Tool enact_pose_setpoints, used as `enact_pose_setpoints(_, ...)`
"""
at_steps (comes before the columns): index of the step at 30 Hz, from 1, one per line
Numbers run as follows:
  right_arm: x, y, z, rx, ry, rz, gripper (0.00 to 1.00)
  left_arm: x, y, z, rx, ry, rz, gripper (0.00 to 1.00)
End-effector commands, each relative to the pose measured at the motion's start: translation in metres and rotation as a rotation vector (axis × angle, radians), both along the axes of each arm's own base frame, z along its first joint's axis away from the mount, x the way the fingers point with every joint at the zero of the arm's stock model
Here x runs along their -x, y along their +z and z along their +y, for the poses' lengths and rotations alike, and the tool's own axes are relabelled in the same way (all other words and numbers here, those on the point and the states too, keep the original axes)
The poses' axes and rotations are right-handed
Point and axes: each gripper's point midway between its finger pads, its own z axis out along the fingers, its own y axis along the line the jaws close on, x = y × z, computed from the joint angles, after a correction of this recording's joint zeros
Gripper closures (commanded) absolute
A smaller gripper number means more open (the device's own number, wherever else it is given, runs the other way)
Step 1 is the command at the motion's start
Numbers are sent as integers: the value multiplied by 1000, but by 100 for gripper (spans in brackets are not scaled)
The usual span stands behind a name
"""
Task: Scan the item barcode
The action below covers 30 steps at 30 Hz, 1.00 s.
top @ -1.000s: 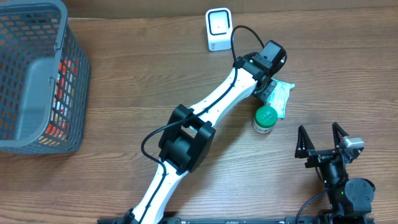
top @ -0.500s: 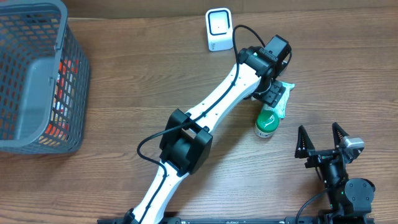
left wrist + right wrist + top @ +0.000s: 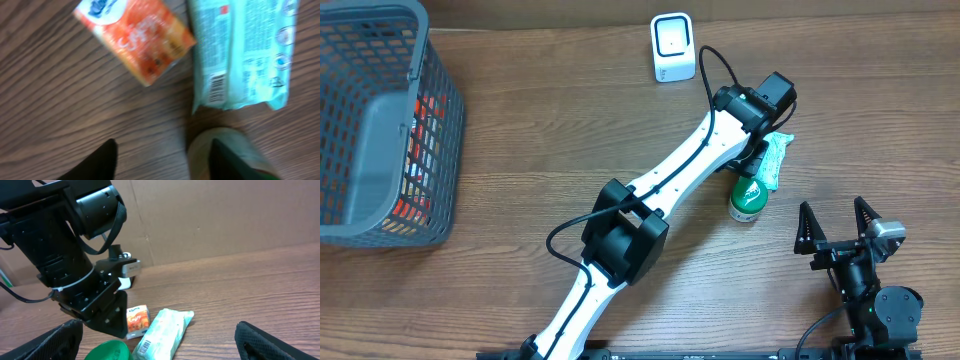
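Hovering empty, your left gripper (image 3: 162, 150) stands spread, the mint-green plastic packet (image 3: 245, 55) just ahead; nothing looks scanned yet.

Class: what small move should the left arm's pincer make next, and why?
Probably ease the left pincer forward over the teal packet and lower onto it: its barcode faces up in the wrist view, and the pincer hangs open over bare table, holding nothing.

Left wrist view is smeared: the barcode (image 3: 216, 89) on the teal pack (image 3: 240, 55) is unreadable, the green-lidded jar (image 3: 200, 155) chopped by the bottom edge. Overhead, the left arm (image 3: 700, 152) covers the orange packet (image 3: 135, 37) entirely.
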Motion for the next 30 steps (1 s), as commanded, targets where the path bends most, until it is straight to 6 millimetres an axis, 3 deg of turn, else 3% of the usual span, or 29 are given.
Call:
enact_pose_setpoints(1,0,-2,-1,-3,-3,-1,0,3,5,12,-33,37,-3,53)
enact_pose_setpoints(4,0,-2,-1,-3,-3,-1,0,16,-3,14,-51,27,49,53)
enact_pose_setpoints(7,0,-2,-1,-3,-3,-1,0,36,-13,5,-2,10,146,54)
enact_pose_setpoints(14,0,-2,-1,-3,-3,-1,0,73,-9,-45,225,-75,314,57)
enact_pose_setpoints(16,0,-2,-1,-3,-3,-1,0,72,-8,-52,246,-95,300,56)
enact_pose_setpoints(20,0,-2,-1,-3,-3,-1,0,42,-9,-52,231,-62,170,55)
enact_pose_setpoints(27,0,-2,-1,-3,-3,-1,0,-42,1,-25,248,153,-73,51)
enact_pose_setpoints(30,0,-2,-1,-3,-3,-1,0,-71,6,-8,246,245,-156,44)
